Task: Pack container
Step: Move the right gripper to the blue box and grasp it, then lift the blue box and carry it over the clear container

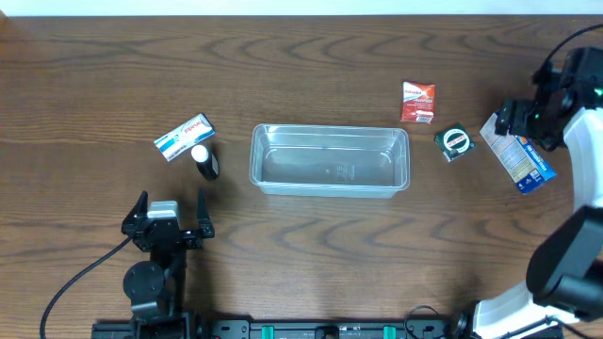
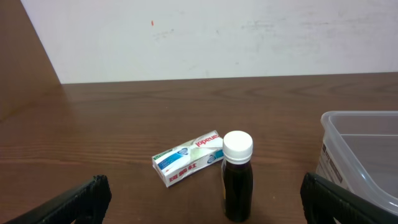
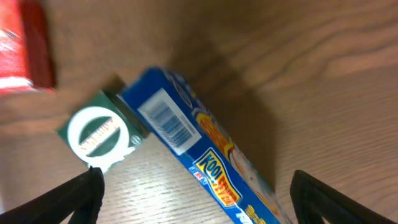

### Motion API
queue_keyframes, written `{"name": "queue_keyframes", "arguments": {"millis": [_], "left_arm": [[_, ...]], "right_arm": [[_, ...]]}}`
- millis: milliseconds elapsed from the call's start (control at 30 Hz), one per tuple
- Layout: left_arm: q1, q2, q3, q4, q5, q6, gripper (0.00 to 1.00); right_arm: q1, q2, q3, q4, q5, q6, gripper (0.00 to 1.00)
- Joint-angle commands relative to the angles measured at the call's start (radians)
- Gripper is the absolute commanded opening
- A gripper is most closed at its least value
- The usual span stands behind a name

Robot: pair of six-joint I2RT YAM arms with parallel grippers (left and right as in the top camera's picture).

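Observation:
The clear plastic container [image 1: 329,159] sits empty mid-table; its corner shows in the left wrist view [image 2: 364,152]. A dark bottle with a white cap [image 1: 204,161] [image 2: 237,175] stands left of it, beside a white and blue toothpaste box [image 1: 183,137] [image 2: 189,158]. My left gripper [image 1: 170,218] [image 2: 202,202] is open and empty, short of the bottle. A blue box [image 1: 516,153] [image 3: 205,149], a green square box with a white ring and a red packet [image 1: 417,102] [image 3: 25,50] lie at the right. My right gripper [image 1: 516,117] [image 3: 196,199] is open above the blue box.
The wooden table [image 1: 311,245] ends at a white wall [image 2: 211,37] at the back. A black cable [image 1: 75,278] runs from the left arm base at the front left.

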Motion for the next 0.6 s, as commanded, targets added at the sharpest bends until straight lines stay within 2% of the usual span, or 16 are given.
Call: {"name": "queue_keyframes", "arguments": {"millis": [0, 67, 167, 267, 367, 400, 567], "left_arm": [[0.005, 0.000, -0.017, -0.033, 0.007, -0.009, 0.98], [0.005, 0.000, -0.017, -0.033, 0.007, -0.009, 0.98], [0.005, 0.000, -0.017, -0.033, 0.007, -0.009, 0.98], [0.005, 0.000, -0.017, -0.033, 0.007, -0.009, 0.98], [0.005, 0.000, -0.017, -0.033, 0.007, -0.009, 0.98], [0.005, 0.000, -0.017, -0.033, 0.007, -0.009, 0.98], [0.005, 0.000, -0.017, -0.033, 0.007, -0.009, 0.98]], "right_arm": [[-0.006, 0.045, 0.017, -0.015, 0.031, -0.027, 0.89], [-0.006, 0.068, 0.016, -0.019, 0.035, -0.027, 0.87], [-0.006, 0.093, 0.016, -0.025, 0.041, -0.027, 0.72], [-0.007, 0.104, 0.016, -0.031, 0.049, -0.027, 0.54], [-0.006, 0.107, 0.016, -0.034, 0.048, -0.027, 0.28], [-0.006, 0.107, 0.016, -0.034, 0.048, -0.027, 0.22], [-0.006, 0.106, 0.021, -0.032, 0.043, 0.032, 0.14]]}}
